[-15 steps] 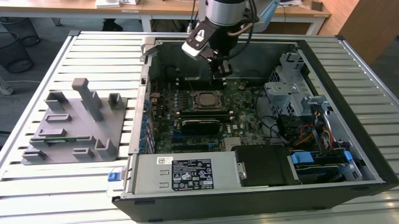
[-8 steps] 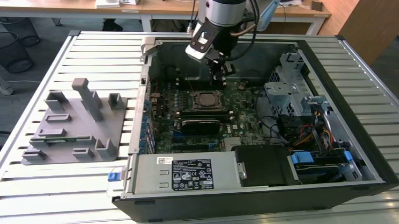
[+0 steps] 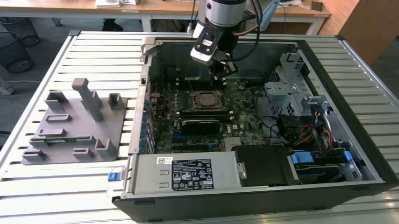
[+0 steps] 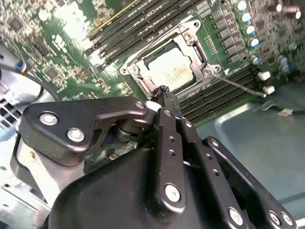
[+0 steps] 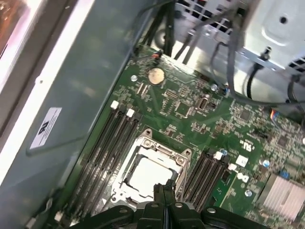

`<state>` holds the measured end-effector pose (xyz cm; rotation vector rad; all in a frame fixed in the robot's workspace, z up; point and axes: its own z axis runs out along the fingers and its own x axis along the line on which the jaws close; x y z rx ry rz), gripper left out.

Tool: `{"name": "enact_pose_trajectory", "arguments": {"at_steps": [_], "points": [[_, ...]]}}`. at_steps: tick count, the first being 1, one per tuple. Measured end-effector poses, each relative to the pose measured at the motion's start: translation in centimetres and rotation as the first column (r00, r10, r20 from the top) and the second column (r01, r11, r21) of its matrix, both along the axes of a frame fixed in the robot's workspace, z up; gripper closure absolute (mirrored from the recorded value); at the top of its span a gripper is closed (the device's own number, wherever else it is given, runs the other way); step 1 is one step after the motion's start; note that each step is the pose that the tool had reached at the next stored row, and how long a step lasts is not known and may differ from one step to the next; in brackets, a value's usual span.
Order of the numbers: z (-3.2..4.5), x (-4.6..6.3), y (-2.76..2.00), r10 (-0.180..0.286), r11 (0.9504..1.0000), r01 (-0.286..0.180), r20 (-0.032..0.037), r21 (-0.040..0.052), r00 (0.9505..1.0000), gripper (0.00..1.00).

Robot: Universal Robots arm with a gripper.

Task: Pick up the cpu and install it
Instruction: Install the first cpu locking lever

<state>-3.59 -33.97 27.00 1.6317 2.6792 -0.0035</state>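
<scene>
**Exterior view.** My arm reaches into an open computer case (image 3: 367, 154) on the slatted table, and the gripper (image 3: 223, 71) hangs over the motherboard (image 3: 246, 109). The cpu (image 3: 206, 99) lies flat in its socket, below the gripper's tips and near them. A grey fixture plate (image 3: 68, 135) sits well apart from the gripper, outside the case on the exterior view's left.

**Second wrist view.** The gripper (image 4: 164, 91) is clenched, finger against finger, and grasps nothing. Just beyond its tips the cpu (image 4: 170, 71) sits inside the socket frame (image 4: 202, 59), its silver top facing up. The tips line up with the near edge of the frame, but I cannot tell whether they touch it. A thin metal lever (image 4: 238, 87) juts out beside the socket, and memory slots (image 4: 138, 28) flank it.

**First wrist view.** The closed gripper (image 5: 162, 188) points down at the edge of the cpu (image 5: 145, 174), which lies square within the frame (image 5: 162, 145).

As I read it, the chip is already placed and the step in hand is seating it. To do that well, I judge, I must:

- keep the tips centred over the metal top;
- press lightly and straight down;
- steer clear of the lever and the slots.
</scene>
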Motion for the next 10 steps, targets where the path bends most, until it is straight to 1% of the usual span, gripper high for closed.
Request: {"name": "enact_pose_trajectory", "arguments": {"at_steps": [2,5,7,10], "points": [[-0.02,0.00,0.00,0.038,0.9993,-0.038,0.0001,-0.0001,0.9993,0.89],[-0.03,0.00,0.00,0.091,0.9958,-0.091,0.0000,-0.0010,0.9958,0.89],[-0.05,0.00,0.00,0.127,0.9919,-0.127,-0.0001,-0.0016,0.9919,0.89],[-0.07,0.00,0.00,0.182,0.9833,-0.182,-0.0003,-0.0031,0.9833,0.89]]}}
